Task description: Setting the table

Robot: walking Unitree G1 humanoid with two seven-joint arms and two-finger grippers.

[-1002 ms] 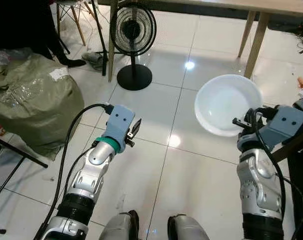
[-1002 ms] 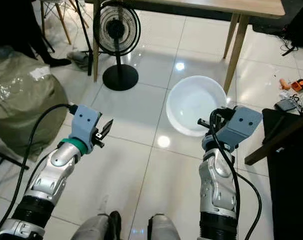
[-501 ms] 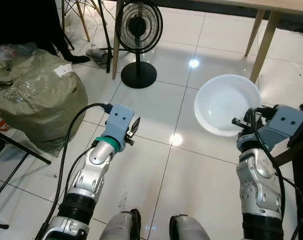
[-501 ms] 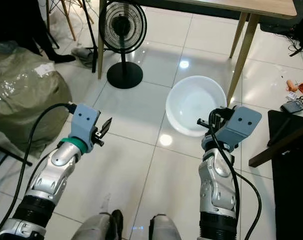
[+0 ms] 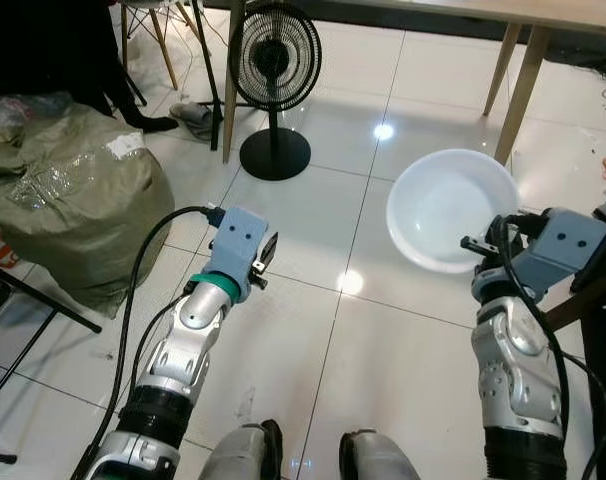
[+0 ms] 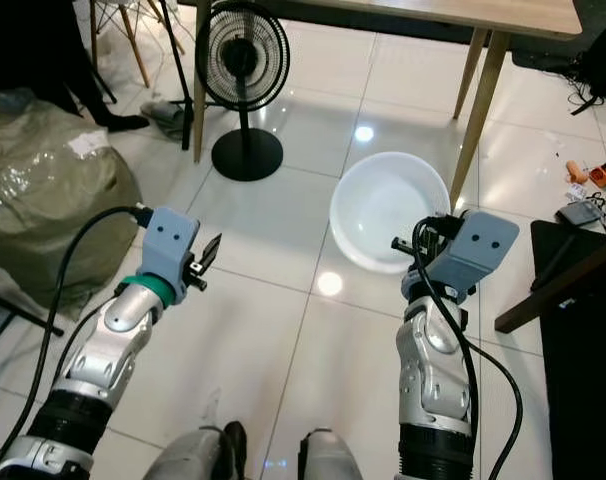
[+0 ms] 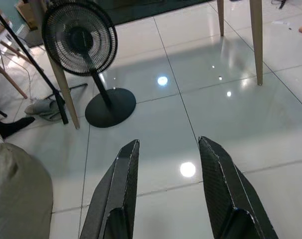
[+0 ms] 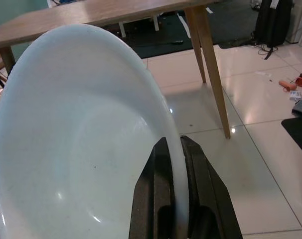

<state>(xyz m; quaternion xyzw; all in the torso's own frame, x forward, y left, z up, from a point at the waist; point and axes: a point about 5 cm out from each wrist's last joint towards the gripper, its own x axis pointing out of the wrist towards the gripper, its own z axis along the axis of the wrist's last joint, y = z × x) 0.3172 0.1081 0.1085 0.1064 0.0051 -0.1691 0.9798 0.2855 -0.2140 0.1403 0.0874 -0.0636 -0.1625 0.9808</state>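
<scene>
Holding the white bowl (image 6: 388, 222) by its near rim, the right gripper (image 8: 175, 186) has both fingers clamped on the rim edge. The wooden table (image 6: 463, 12) lies at twelve o'clock, beyond the bowl, so the right arm is nearer. The left gripper (image 7: 168, 191) hangs empty, fingers apart. No readable writing anywhere.

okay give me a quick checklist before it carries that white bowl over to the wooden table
1. Right gripper clamped on the white bowl rim: ok.
2. Bowl empty inside: ok.
3. Left gripper open and holding nothing: ok.
4. Wooden table ahead, past the bowl: ok.
5. Standing fan off to the left of the way to the table: ok.
6. Free spot on the tabletop: cannot tell, just its near edge shows.
</scene>
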